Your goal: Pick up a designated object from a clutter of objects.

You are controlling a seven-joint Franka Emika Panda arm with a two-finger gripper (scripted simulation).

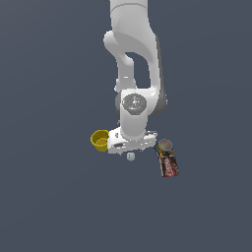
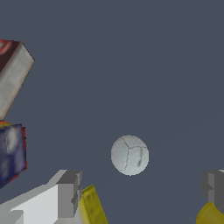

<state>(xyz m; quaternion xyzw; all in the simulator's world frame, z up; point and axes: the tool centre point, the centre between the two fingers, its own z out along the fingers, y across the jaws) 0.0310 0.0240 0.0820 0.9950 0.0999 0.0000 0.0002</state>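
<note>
Spread tool [image 2: 142, 192] fingers [image 2: 69, 192] either side of tiny whitish ball [image 2: 129, 155], apart.

In the exterior view the ball [image 1: 130, 156] lies on the floor [image 1: 49, 197] just below the gripper [image 1: 131, 147], between the cup [image 1: 100, 140] on the exterior view's left and the can [image 1: 165, 145] on the exterior view's right. The packet [image 1: 170, 166] lies just in front of the can, touching it or nearly so. In the wrist view the ball [image 2: 129, 155] sits between the two fingers [image 2: 69, 192], apart from both.
</note>
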